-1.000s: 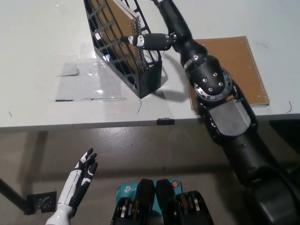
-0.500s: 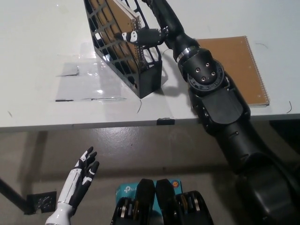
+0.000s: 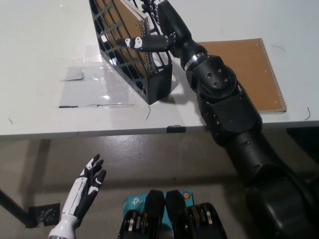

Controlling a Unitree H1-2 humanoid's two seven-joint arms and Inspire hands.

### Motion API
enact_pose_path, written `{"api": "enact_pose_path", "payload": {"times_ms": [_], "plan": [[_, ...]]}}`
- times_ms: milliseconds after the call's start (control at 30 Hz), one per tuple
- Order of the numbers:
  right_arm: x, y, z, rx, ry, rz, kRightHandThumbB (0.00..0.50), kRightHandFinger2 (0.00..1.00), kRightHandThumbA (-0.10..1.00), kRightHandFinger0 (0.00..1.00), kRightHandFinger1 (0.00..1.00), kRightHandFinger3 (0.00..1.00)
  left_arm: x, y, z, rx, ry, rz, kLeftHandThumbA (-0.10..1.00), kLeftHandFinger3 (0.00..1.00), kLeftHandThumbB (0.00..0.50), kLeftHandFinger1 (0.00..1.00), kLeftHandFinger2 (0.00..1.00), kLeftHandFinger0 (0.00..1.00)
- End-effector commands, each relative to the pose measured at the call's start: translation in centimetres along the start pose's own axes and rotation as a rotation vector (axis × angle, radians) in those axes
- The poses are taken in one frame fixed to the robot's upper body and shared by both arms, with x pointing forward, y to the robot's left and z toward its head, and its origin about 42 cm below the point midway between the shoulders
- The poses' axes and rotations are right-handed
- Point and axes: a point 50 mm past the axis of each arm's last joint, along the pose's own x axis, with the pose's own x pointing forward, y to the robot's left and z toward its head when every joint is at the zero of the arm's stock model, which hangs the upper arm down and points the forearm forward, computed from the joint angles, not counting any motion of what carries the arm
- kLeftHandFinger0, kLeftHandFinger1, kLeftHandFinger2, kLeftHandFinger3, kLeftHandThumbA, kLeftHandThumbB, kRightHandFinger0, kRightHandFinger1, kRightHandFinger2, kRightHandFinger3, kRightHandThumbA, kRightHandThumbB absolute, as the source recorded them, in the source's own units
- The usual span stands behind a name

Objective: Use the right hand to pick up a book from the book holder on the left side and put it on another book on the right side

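A black wire book holder [image 3: 130,69] stands tilted on the white table [image 3: 35,55], left of centre. A brown spiral-bound book [image 3: 123,24] leans inside it. My black right hand [image 3: 160,27] reaches into the holder from the right. Its thumb [image 3: 137,43] lies across the book's spiral edge, and the other fingers spread over the book's top edge; they are not closed on the book. A second brown spiral book [image 3: 251,69] lies flat on the table at the right. My white left hand [image 3: 85,188] hangs open below the table's front edge at the lower left.
A clear taped sheet [image 3: 89,87] lies on the table left of the holder. The table's front edge [image 3: 99,133] runs across the middle of the picture, with floor below it. My right forearm [image 3: 219,94] covers the flat book's left edge.
My right hand has pushed further left into the holder, its thumb sliding across the book's spiral edge. The left hand has barely moved.
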Motion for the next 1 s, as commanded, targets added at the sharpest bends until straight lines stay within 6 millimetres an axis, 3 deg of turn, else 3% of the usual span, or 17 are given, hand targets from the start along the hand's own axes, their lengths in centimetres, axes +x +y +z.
{"api": "enact_pose_path", "payload": {"times_ms": [0,167,467,733,967], "plan": [[1.7,0.9,2.8,0.071,-0.072,0.029,0.308,1.00,1.00,1.00,1.00,1.00,0.6,0.6,1.0,0.033,-0.047,-0.018,0.90,1.00,0.160,1.00,1.00,0.95],[1.6,1.4,2.2,0.070,-0.059,0.034,0.324,1.00,1.00,0.96,1.00,1.00,0.6,0.7,1.0,0.032,-0.054,-0.022,0.90,1.00,0.156,1.00,1.00,0.94],[1.4,1.2,0.9,0.079,-0.011,0.025,0.323,1.00,1.00,0.98,1.00,1.00,0.8,0.9,1.0,0.038,-0.064,-0.021,0.91,1.00,0.152,1.00,1.00,0.92],[1.3,0.6,-0.5,0.093,0.035,0.004,0.356,1.00,1.00,1.00,1.00,1.00,0.7,0.8,1.2,0.034,-0.043,-0.020,0.88,1.00,0.148,1.00,1.00,0.93],[1.4,0.5,-0.5,0.090,0.043,-0.003,0.329,1.00,1.00,0.95,1.00,1.00,0.9,0.8,1.3,0.032,-0.048,-0.021,0.87,1.00,0.143,1.00,1.00,0.93]]}}
